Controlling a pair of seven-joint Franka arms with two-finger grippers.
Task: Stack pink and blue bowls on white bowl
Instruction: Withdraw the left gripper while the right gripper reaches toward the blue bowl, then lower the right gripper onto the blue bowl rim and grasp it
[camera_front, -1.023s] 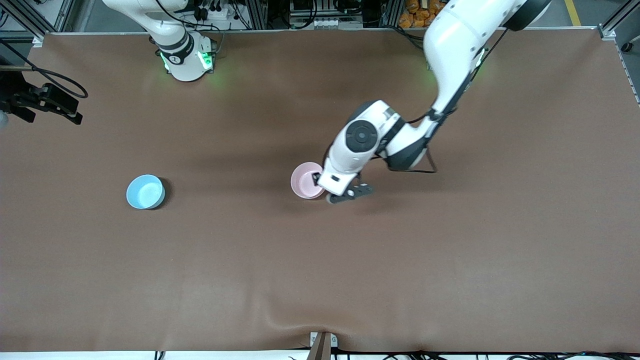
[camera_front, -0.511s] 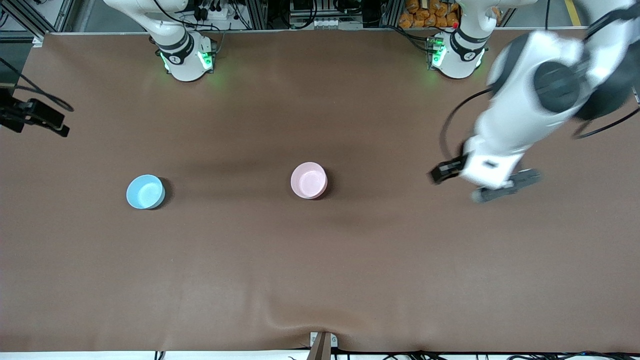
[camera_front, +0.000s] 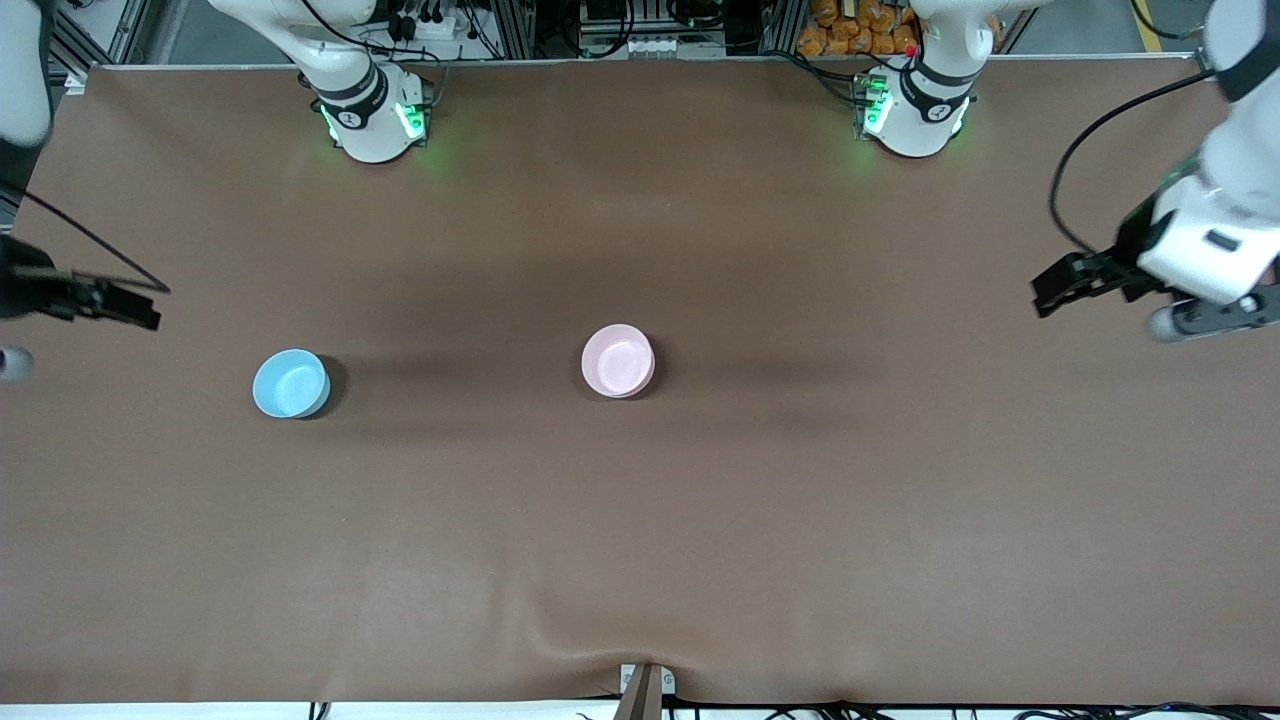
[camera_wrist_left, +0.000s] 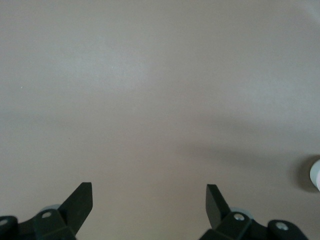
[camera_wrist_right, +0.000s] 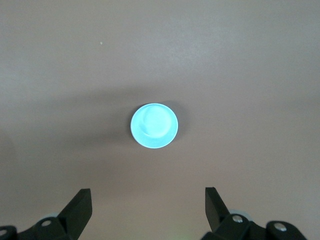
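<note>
The pale pink bowl (camera_front: 618, 360) stands upright at the table's middle, with nothing gripping it. The light blue bowl (camera_front: 290, 383) stands toward the right arm's end and also shows in the right wrist view (camera_wrist_right: 154, 125). The white bowl does not show on its own; I cannot tell whether it sits under the pink bowl. My left gripper (camera_front: 1100, 310) is open and empty, up over bare table at the left arm's end (camera_wrist_left: 149, 202). My right gripper (camera_front: 80, 340) is open and empty, up near the blue bowl at the table's edge (camera_wrist_right: 148, 205).
The brown table cover (camera_front: 640, 520) has a small wrinkle at its near edge. A pale rounded edge (camera_wrist_left: 316, 174) shows at the border of the left wrist view; I cannot tell which bowl it is.
My left gripper let go of the pink bowl and swung away to the left arm's end of the table. My right gripper moved closer to the blue bowl.
</note>
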